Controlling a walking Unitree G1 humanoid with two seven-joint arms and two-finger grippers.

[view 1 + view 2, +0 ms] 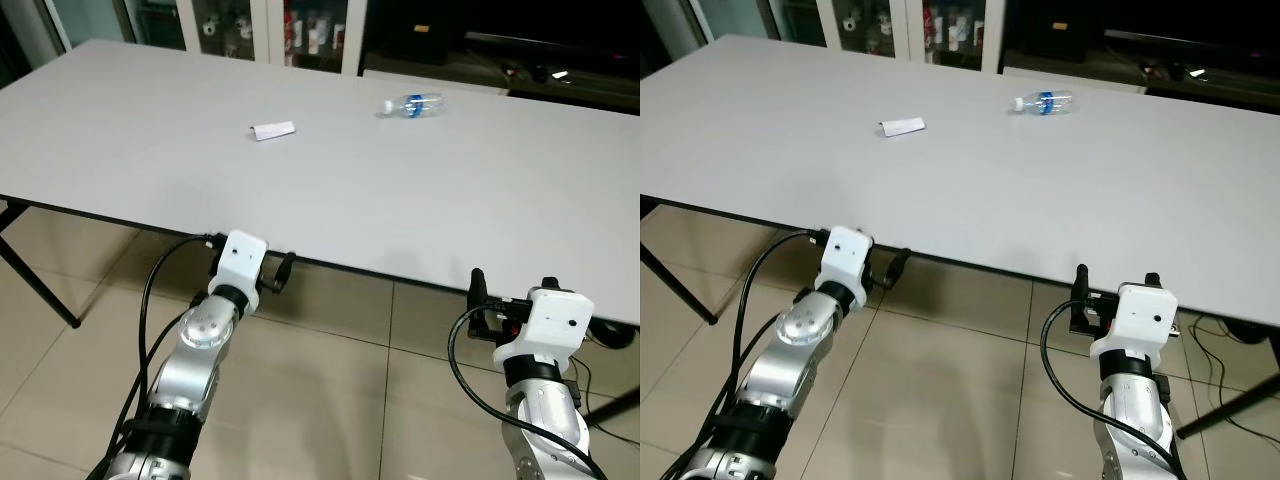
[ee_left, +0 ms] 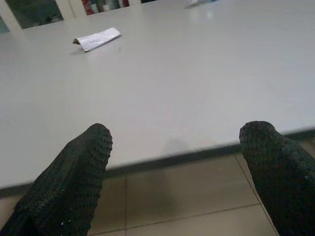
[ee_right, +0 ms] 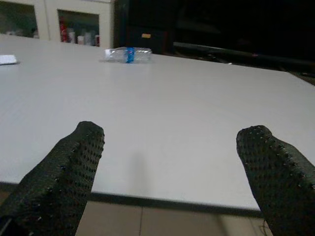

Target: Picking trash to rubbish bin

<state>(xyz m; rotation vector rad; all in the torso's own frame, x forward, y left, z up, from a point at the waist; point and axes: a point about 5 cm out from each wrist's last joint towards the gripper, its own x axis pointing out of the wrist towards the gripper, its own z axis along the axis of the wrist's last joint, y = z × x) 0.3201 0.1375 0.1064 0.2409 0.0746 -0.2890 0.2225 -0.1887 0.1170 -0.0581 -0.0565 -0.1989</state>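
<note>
A crumpled white paper scrap (image 1: pixel 272 130) lies on the large white table (image 1: pixel 200 170), left of centre. A clear plastic bottle with a blue label (image 1: pixel 412 105) lies on its side farther back, right of centre. My left gripper (image 1: pixel 250 266) is held at the table's near edge, open, with nothing between its fingers; its wrist view looks over the tabletop toward the paper scrap (image 2: pixel 96 39). Lower on the right, my right gripper (image 1: pixel 510 290) also stands open and empty at the near edge, and the bottle (image 3: pixel 129 54) shows far off in its wrist view.
Glass-fronted cabinets (image 1: pixel 250 25) stand behind the table's far edge. A dark shelf area (image 1: pixel 520 40) lies at the back right. Black table legs (image 1: pixel 35 285) come down at the left over a beige tiled floor (image 1: pixel 330 390).
</note>
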